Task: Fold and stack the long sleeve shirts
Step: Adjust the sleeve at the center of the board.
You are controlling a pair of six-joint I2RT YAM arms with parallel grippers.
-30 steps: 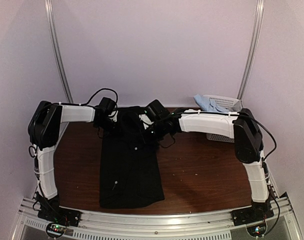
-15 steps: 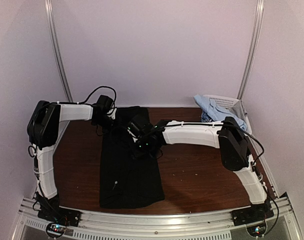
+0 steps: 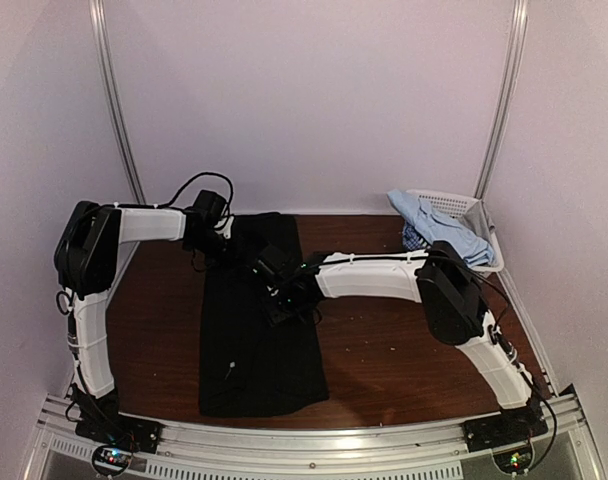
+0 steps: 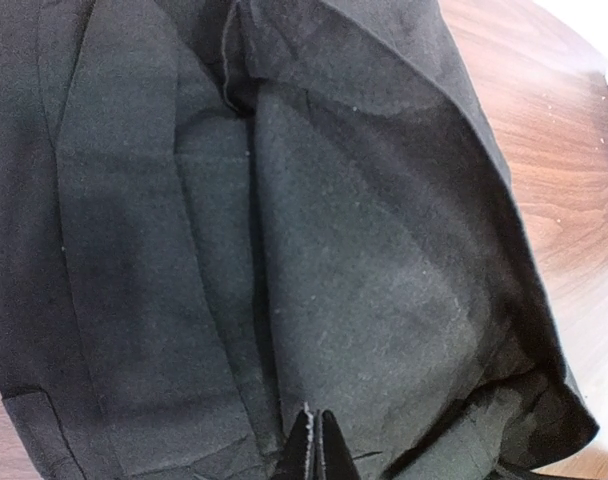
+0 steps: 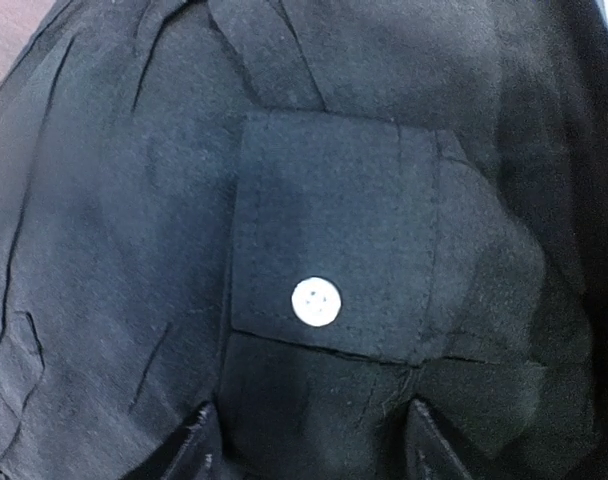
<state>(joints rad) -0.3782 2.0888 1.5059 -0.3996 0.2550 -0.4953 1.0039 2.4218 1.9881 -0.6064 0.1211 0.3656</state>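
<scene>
Right arm (image 3: 374,278) nearer, across black shirt (image 3: 259,350)

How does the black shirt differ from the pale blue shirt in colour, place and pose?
Colour: the black shirt is dark, the pale blue shirt light. Place: the black shirt lies on the table, the pale blue shirt hangs over the rim of the basket. Pose: the black shirt is spread long and mostly flat, the pale blue shirt is crumpled. Both are soft cloth.
</scene>
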